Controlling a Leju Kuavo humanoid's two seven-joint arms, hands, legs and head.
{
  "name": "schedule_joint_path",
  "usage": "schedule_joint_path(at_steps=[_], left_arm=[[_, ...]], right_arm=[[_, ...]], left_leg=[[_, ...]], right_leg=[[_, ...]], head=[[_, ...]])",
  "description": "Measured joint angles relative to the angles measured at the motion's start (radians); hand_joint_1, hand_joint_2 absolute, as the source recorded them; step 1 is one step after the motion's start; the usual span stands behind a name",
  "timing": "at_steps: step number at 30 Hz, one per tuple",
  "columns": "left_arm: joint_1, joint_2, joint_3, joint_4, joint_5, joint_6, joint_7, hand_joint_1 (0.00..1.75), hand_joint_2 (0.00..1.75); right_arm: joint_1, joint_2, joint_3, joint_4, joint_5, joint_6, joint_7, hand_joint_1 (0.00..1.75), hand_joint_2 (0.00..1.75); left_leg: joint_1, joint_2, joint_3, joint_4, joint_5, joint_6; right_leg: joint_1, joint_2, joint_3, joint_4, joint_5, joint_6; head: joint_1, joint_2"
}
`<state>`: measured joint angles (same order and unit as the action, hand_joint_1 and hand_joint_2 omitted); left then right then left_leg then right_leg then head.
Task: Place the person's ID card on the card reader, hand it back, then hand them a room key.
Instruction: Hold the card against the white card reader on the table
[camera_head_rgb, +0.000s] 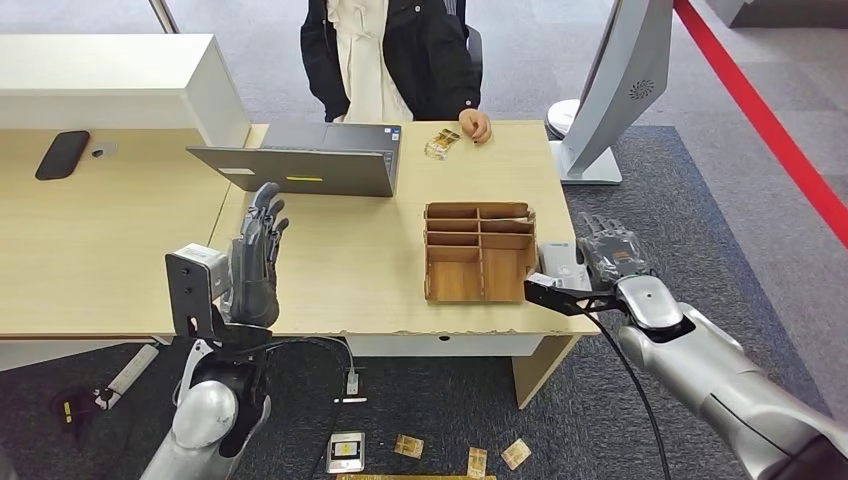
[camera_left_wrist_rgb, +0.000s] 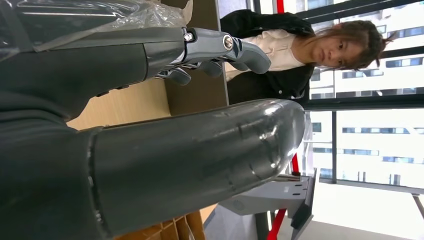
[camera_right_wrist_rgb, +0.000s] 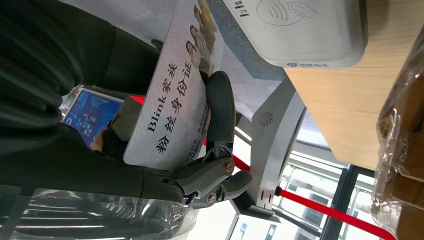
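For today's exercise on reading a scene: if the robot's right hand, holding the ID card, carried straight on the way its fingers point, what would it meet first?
Probably the white card reader: the right hand holds the ID card edge-on toward it. Depth is unclear.

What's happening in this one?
The right hand holds the ID card close beside the white card reader at the desk's right edge, the card not yet lying on it. The left hand hangs open over the desk. A person sits behind the laptop, waiting.
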<state>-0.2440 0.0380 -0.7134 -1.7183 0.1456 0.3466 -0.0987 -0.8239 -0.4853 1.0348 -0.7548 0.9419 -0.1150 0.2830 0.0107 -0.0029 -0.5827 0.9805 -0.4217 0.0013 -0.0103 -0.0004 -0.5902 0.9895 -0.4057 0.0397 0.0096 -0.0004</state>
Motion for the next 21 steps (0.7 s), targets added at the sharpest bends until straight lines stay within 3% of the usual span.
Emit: schedule_joint_path(at_steps=[21], left_arm=[[0.005,0.009,0.0,-0.023,-0.004,-0.021,0.009,0.0,0.0]], right_arm=[[0.046,-0.022,-0.009,-0.151,0.031,-0.014,-0.01,1.75,1.75]], left_leg=[[0.0,0.0,0.0,0.0,0.0,0.0]], right_leg=[[0.0,0.0,0.0,0.0,0.0,0.0]], head=[[0.0,0.0]])
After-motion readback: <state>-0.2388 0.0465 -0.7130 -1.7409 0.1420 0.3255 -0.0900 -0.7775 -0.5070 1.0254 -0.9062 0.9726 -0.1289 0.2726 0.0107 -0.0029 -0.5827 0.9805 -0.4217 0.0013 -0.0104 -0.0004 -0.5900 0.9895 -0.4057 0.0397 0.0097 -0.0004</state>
